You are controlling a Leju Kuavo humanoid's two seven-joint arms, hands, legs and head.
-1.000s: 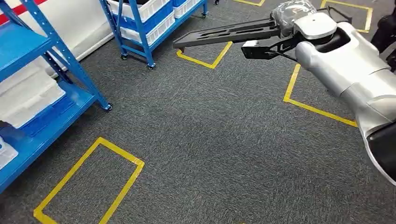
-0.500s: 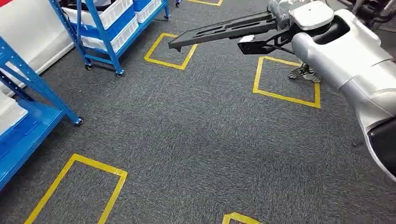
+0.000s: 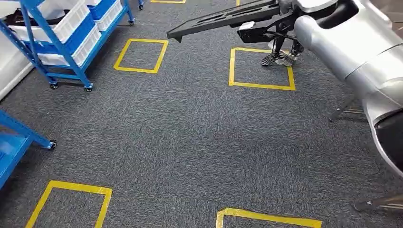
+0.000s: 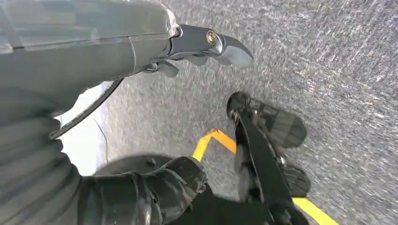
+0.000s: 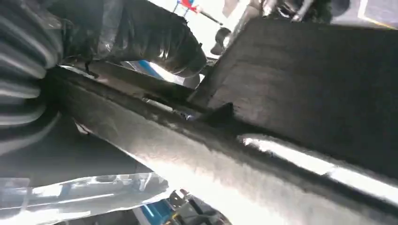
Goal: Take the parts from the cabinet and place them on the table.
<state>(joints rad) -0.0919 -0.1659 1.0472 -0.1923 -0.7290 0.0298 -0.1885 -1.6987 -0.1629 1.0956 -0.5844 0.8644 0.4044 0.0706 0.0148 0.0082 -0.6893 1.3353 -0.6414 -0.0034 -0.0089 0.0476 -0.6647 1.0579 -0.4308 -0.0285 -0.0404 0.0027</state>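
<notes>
A long flat black part (image 3: 218,20) sticks out to the left across the top of the head view, high above the carpet. My right hand (image 3: 286,5) grips its near end at the top edge of the picture. In the right wrist view the dark fingers (image 5: 141,37) wrap over the edge of the black part (image 5: 305,84), which lies close under the camera. My left hand (image 4: 187,117) hangs over the floor with its grey thumb (image 4: 211,42) and dark fingers (image 4: 155,192) apart and nothing between them.
A blue wheeled rack (image 3: 62,47) with white bins stands at the back left; the corner of another blue shelf (image 3: 14,137) is at the left edge. Yellow tape squares (image 3: 259,66) mark the grey carpet. Another robot's metal feet stand inside one. Metal legs (image 3: 344,110) show at right.
The whole picture has shifted: the camera has turned away from the blue shelves, which slid left and out. My right hand still holds the black part in the same pose.
</notes>
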